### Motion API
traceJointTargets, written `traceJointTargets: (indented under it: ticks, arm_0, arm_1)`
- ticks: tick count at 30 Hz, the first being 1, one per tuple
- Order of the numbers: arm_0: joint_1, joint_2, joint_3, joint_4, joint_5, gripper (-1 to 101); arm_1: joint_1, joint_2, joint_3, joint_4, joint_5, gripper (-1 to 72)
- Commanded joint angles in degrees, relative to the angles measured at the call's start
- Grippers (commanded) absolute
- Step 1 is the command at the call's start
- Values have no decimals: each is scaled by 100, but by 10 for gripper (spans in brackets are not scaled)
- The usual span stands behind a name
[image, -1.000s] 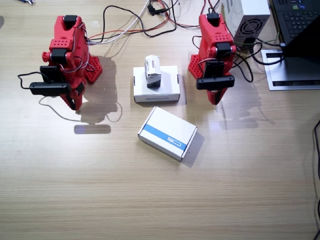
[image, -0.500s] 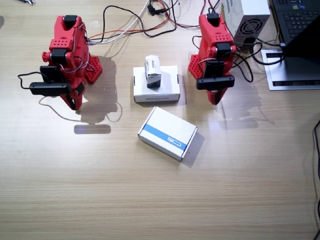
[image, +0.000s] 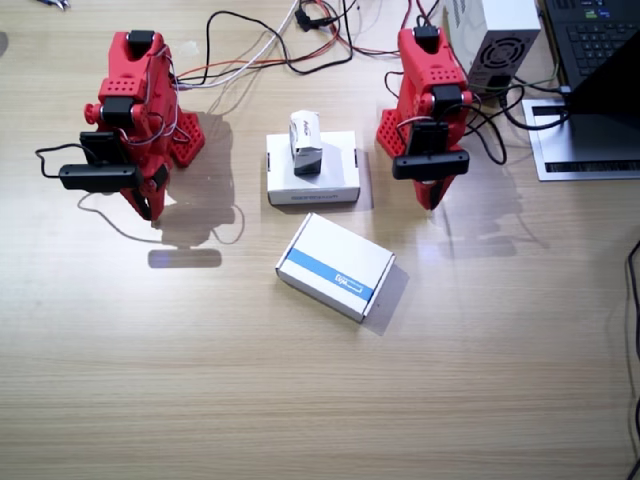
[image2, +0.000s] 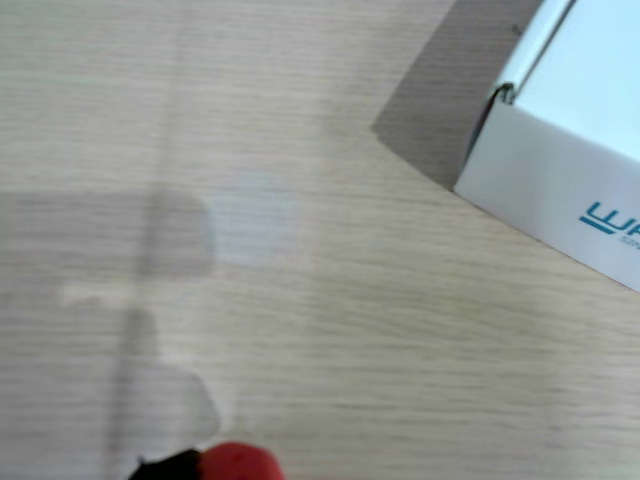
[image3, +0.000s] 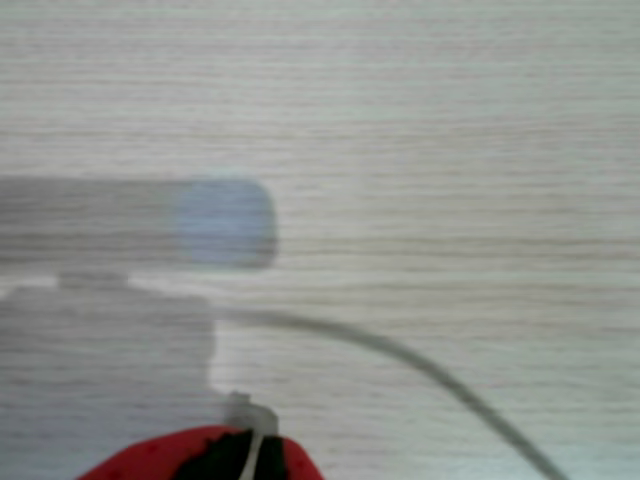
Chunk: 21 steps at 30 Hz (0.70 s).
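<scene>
While folded low, the left gripper (image: 432, 196) and right gripper (image: 148, 205) flank a blue-striped white box (image: 335, 266), finger positions unreadable

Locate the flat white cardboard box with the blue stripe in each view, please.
In the fixed view: the blue-striped white cardboard box lies askew, mid-picture.
In a wrist view: its corner fills the upper right.
In a wrist view: not in it; the pale wooden table mostly fills it.
Shared landmark: that wood-grain tabletop.
</scene>
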Motion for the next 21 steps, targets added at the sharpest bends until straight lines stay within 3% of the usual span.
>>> traceJointTargets:
  ticks: [1,21]
  arm_0:
    - [26,193,-105,88,-88,-1]
    - [26,193,-105,88,-79,-1]
  arm_1:
    - [237,114,-62,88,-88,2]
    - [281,79,-62,79,-105,2]
